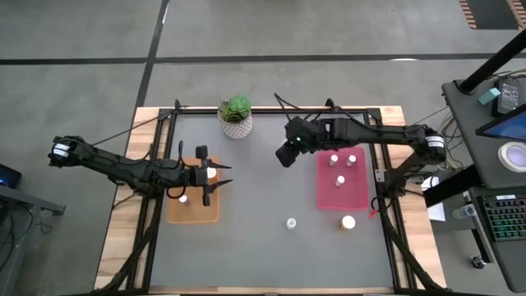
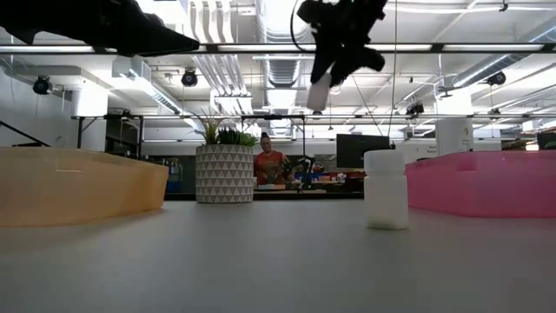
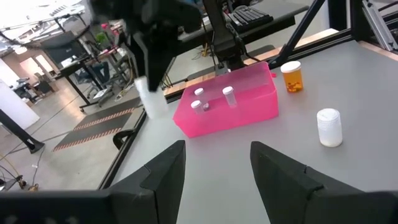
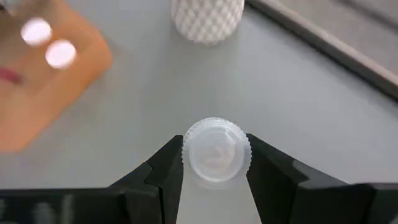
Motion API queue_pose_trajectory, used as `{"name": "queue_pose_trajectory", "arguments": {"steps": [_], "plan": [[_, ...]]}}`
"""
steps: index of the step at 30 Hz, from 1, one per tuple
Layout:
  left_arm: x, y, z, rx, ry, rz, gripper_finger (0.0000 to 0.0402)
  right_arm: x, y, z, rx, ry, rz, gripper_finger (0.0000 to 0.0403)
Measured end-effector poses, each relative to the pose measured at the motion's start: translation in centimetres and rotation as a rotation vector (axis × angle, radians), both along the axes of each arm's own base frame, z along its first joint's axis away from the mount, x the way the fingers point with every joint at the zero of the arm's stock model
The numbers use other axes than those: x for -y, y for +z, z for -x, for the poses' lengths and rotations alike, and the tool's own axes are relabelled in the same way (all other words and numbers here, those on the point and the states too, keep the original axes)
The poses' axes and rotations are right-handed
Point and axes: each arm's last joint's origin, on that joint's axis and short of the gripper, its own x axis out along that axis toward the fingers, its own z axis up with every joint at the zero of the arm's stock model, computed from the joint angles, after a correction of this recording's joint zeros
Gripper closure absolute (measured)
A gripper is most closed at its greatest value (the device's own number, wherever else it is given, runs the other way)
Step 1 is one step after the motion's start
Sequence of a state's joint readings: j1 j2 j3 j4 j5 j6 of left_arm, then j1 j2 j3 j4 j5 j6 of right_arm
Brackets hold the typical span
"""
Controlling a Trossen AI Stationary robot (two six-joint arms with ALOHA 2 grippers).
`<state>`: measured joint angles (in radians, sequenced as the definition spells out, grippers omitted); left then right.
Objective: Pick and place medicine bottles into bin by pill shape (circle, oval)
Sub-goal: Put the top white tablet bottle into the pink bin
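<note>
Right gripper (image 4: 214, 171): raised above the tabletop (image 1: 271, 173) between the plant and the pink bin, fingers clamped on the ribbed white cap of a held bottle (image 4: 216, 150); the low view shows that bottle hanging high in the air.
Left gripper (image 1: 207, 174): over the orange bin, fingers (image 3: 163, 171) spread apart with nothing between them.
Orange bin (image 1: 194, 210): on the left side of the tabletop, with two white-capped bottles (image 1: 182, 197) seen in it.
Pink bin (image 1: 341, 197): on the right side, holding three small white-capped bottles (image 1: 339, 180).
Loose white bottle (image 1: 291, 223): upright on the tabletop, near the front left corner of the pink bin.
Loose orange bottle (image 1: 348, 222): upright just in front of the pink bin.
Potted plant (image 1: 237, 116): at the rear edge, in a patterned white pot.
</note>
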<state>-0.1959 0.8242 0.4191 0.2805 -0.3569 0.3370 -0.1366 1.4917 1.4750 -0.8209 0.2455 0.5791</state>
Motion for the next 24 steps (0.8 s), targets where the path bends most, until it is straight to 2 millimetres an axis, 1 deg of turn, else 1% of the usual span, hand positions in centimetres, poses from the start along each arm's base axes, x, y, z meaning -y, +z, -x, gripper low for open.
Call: {"name": "queue_pose_trajectory", "arguments": {"steps": [2,5,8,9,11,15,18,20,24], "plan": [[0.0,0.0,0.0,0.000,0.000,0.000,0.0235,0.1,-0.5,-0.4,-0.003,0.082,-0.068,0.0257],[0.0,0.0,0.0,0.000,0.000,0.000,0.0235,-0.7,-0.3,-1.4,0.118,0.335,-0.192,0.0257],[0.0,0.0,0.0,-0.001,0.000,0.000,0.0235,-2.1,1.0,-2.7,0.350,0.664,-0.288,0.0257],[0.0,0.0,0.0,0.000,0.000,0.000,0.0235,-2.6,1.5,-3.1,0.431,0.751,-0.293,0.0257],[0.0,0.0,0.0,-0.001,0.000,0.000,0.0235,-3.7,2.9,-3.9,0.603,0.867,-0.247,0.0257],[0.0,0.0,0.0,-0.001,0.000,0.000,0.0235,-5.6,5.5,-4.5,0.905,0.994,-0.106,0.0257],[0.0,0.0,0.0,-0.001,0.000,0.000,0.0235,-6.5,6.6,-4.6,1.096,1.037,-0.012,0.0257],[0.0,0.0,0.0,-0.001,0.000,-0.001,0.0235,-7.0,6.9,-4.7,1.205,1.036,0.027,0.0257],[0.0,0.0,0.0,-0.001,0.000,0.000,0.0235,-7.7,7.5,-4.9,1.388,0.954,0.085,0.0257]]}}
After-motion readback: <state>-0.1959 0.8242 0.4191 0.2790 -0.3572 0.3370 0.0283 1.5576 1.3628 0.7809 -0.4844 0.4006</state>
